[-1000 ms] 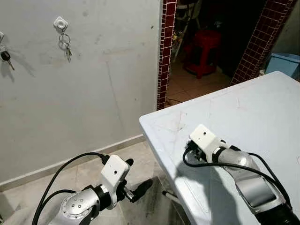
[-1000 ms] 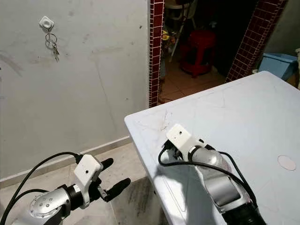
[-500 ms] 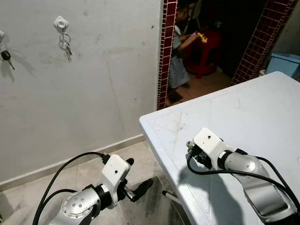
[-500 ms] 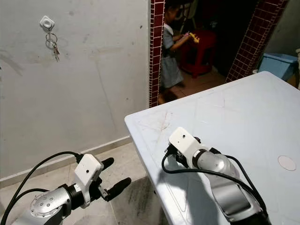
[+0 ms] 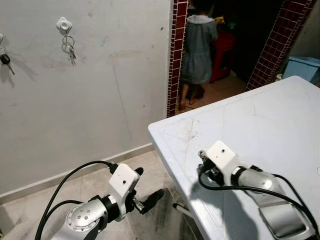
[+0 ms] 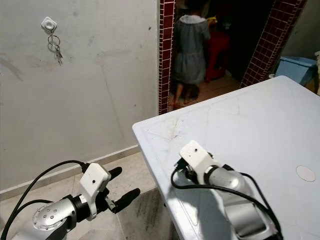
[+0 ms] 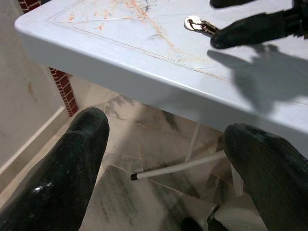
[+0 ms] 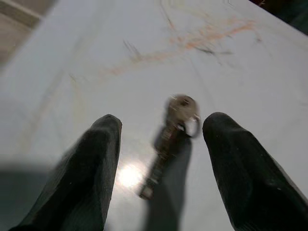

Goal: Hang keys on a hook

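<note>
The right gripper (image 8: pixel 161 163), fingers wide, has drawn back at 6 o'clock from keys (image 8: pixel 177 115) lying on the white table (image 5: pixel 270 120); the left gripper (image 6: pixel 122 187) is also spread.

Grey wall (image 5: pixel 110 75), marble floor (image 7: pixel 144 159)

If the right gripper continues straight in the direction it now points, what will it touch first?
Most likely the keys, which lie on the white table between the open fingers of the right gripper, just ahead of them. Depth is unclear, so the fingertips might touch the tabletop first.
</note>
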